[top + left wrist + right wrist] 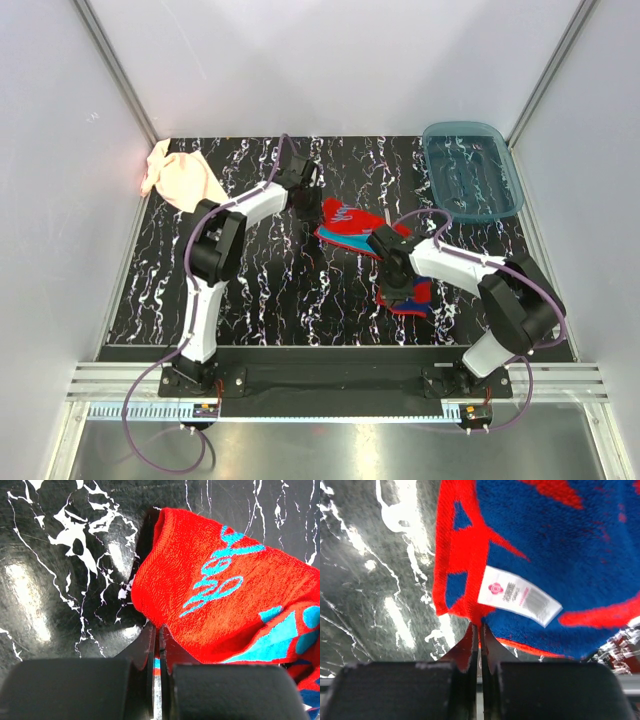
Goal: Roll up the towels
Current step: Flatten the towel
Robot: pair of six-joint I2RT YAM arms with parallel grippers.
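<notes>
The blue and red towel lies stretched between my two grippers in the middle of the black marbled table. My left gripper is shut on its far left corner. In the left wrist view the jaws pinch the red edge of the towel. My right gripper is shut on the near right corner. In the right wrist view its jaws clamp the red hem of the towel, just below a white label. The peach-pink towel lies crumpled at the far left corner.
A translucent blue plastic tray sits at the far right corner of the table. White walls enclose the table on three sides. Cables loop from both arms over the table.
</notes>
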